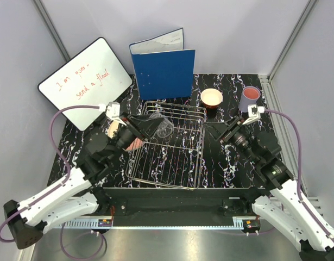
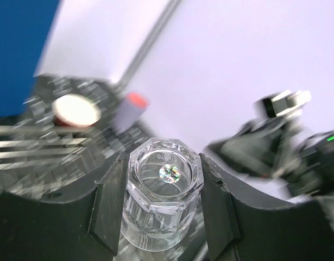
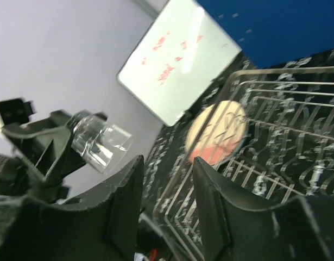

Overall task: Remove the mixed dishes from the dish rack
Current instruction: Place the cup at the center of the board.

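Silver wire forms the dish rack [image 1: 172,157] in the middle of the black marbled counter [image 1: 221,163] in the top external view. The left end effector [image 1: 158,126] reaches over the rack's far left part, clamped on the small clear glass [image 1: 165,128]. A cream and salmon-pink plate [image 1: 127,138] sits just beside the rack's left side, partly hidden under the left arm. Beyond the rack's far right corner stand the red bowl [image 1: 211,98] with its cream inside and, further right, the lavender cup [image 1: 249,98]. The right end effector [image 1: 224,133] hangs just right of the rack. A whiteboard [image 1: 85,81] and a blue binder [image 1: 162,68] stand at the back. In the left wrist view the glass [image 2: 164,174] is pinched between the two dark fingers [image 2: 109,206], with the bowl [image 2: 75,109] and the cup [image 2: 131,109] blurred behind it and the right arm off to the right. In the right wrist view the right end effector [image 3: 168,185] shows its fingers [image 3: 123,201] a narrow gap apart, nothing between them. Past them the glass [image 3: 99,141] is held in the air on its side, and the plate [image 3: 218,133] lies beyond the rack's wire side.
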